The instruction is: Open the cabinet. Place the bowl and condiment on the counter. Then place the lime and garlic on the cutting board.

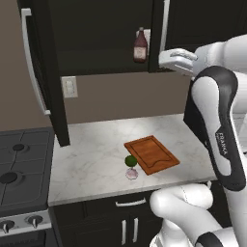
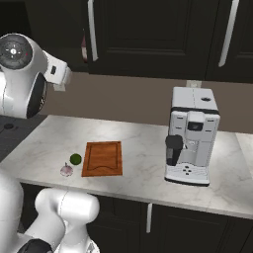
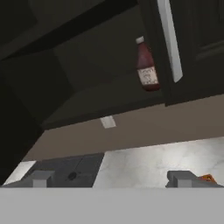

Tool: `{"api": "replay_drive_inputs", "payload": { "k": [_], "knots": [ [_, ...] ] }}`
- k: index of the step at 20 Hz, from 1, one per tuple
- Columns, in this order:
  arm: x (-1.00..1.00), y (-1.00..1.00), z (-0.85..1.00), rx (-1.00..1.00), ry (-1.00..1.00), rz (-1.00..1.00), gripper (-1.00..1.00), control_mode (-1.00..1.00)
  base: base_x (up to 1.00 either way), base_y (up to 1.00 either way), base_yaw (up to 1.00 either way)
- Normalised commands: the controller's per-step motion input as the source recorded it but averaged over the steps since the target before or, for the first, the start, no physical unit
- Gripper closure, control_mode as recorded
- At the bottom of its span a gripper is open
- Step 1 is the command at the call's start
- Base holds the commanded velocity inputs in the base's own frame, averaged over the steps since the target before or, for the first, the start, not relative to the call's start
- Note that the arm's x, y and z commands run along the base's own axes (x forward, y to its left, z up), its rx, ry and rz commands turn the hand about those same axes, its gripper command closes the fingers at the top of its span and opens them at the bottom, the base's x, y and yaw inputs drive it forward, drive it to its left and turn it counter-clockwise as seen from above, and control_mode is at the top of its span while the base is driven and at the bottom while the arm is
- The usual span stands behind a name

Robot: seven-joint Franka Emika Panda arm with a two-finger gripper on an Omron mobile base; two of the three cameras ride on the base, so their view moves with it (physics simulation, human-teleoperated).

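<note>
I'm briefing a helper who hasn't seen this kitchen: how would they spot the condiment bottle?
Look up at the black wall cabinet over the marble counter; its left door hangs open. Inside, at the right of the opening beside a silver bar handle, stands the condiment: small, dark red, narrow neck, pale label.

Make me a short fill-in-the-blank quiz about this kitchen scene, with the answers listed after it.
1. The condiment stands inside the open ____.
2. The lime and garlic lie on the counter beside the ____ board.
3. The gripper is ____ and holds nothing.
4. To the right of the board stands a white ____ machine.

Missing words: cabinet; cutting; open; coffee
</note>
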Motion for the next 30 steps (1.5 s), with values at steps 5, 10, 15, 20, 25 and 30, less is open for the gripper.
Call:
{"api": "replay_drive_inputs", "payload": {
  "k": [5, 10, 15, 20, 25, 30],
  "knots": [
    [0.12, -0.25, 0.01, 0.0, -0.02, -0.42, -1.0, -1.0, 0.0, 0.0, 0.0],
    [0.19, -0.33, 0.05, 0.01, -0.06, -0.26, -1.0, -1.0, 0.0, 0.0, 0.0],
    [0.41, -0.21, 0.08, 0.05, -0.01, -0.1, -1.0, -1.0, 0.0, 0.0, 0.0],
    [0.45, -0.14, 0.1, 0.06, 0.0, -0.04, -1.0, -1.0, 0.0, 0.0, 0.0],
    [0.35, -0.18, 0.2, 0.08, 0.03, 0.0, -1.0, -1.0, 0.0, 0.0, 0.0],
    [0.19, -0.1, 0.18, 0.05, 0.01, 0.0, -1.0, -1.0, 0.0, 0.0, 0.0]
  ]
}}
